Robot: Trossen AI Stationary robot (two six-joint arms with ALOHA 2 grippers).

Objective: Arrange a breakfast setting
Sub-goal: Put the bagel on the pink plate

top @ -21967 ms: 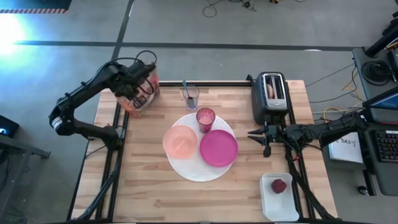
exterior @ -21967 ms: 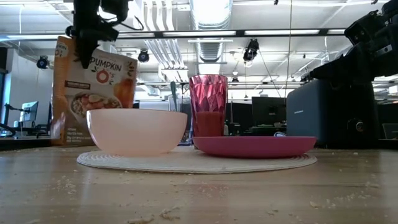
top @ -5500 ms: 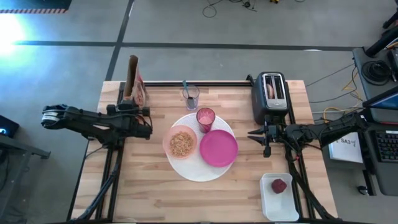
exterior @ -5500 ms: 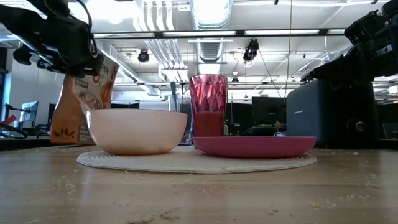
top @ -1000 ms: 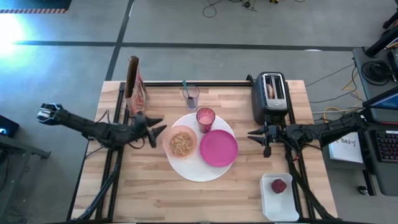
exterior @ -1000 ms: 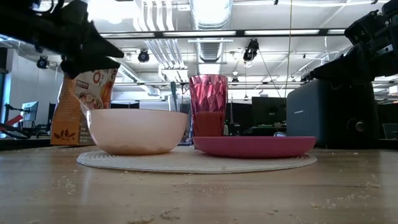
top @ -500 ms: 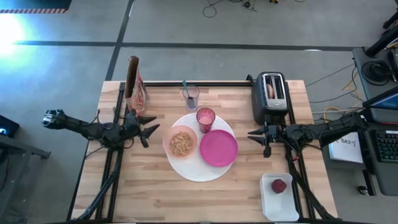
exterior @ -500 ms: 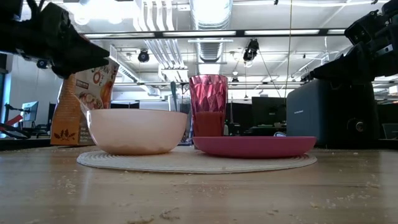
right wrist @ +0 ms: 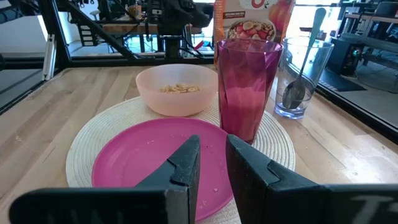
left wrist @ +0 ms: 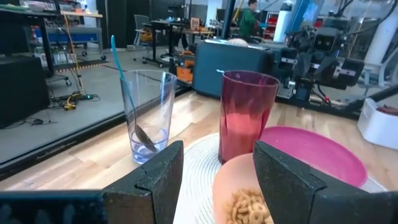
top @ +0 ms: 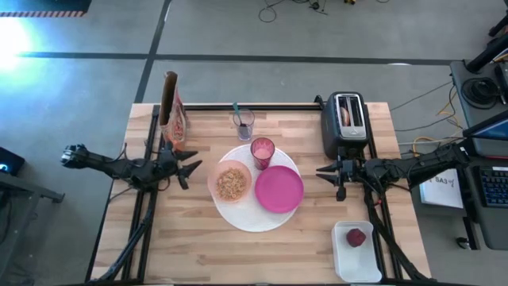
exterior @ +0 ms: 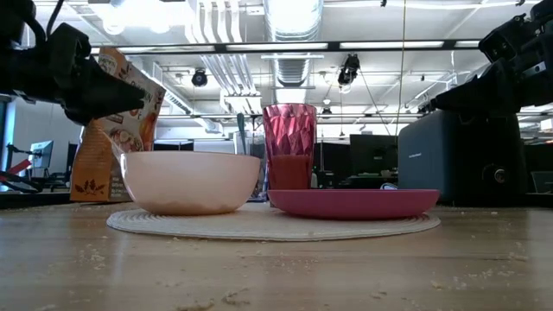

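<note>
I have the left gripper (top: 188, 168) raised over the table's left side, just beside the mat (top: 238, 220), its jaws spread and holding nothing. A second ago it sat closer to the bowl (top: 231, 182); it has backed away from it toward the table's edge. Five or so seconds back the arm lay further out still, so it went in toward the bowl and is now coming off it. The cereal bag (top: 171, 111) stands upright at the far left corner, close to my left fingers, and the bowl holds cereal where much earlier it was bare. I judge the pouring step done.

The right gripper (top: 331, 176) waits between the toaster (top: 347, 123) and the white tray (top: 353, 258), unmoved through all this; its jaws are narrow with a small gap and pinch nothing.

On the mat, the bowl sits left, the plate (top: 279, 189) right, the cup (top: 262, 149) behind them. The plate is bare. The bagel (top: 346, 114) is in the toaster slot, the red fruit (top: 356, 237) in the tray, and the spoon (left wrist: 127, 98) stands in the clear glass (top: 243, 123) off the mat. Those three are what I reckon remains.
</note>
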